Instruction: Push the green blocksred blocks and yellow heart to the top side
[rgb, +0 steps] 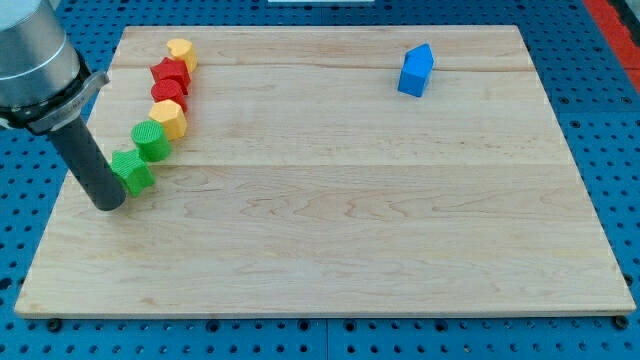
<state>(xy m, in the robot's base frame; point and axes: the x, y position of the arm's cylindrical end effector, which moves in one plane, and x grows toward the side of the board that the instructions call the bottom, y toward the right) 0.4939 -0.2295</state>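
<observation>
Here, my tip (108, 203) touches the green star block (131, 171) just to its right. Up from it runs a row: green round block (152, 140), yellow block (169, 118), two red blocks (170, 81), yellow heart (181, 51). A blue block (416, 70) sits far right on the desk (350, 230). My end effector is a plain rod; it grips nothing.

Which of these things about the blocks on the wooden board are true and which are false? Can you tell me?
1. The blue block sits alone near the view's top right. True.
2. My tip is beside the blue block. False: it is at the view's left, next to the lowest green block.
3. Two red blocks lie in the line of blocks. True.
4. The line of blocks runs along the view's bottom edge. False: it runs up the left side.
</observation>
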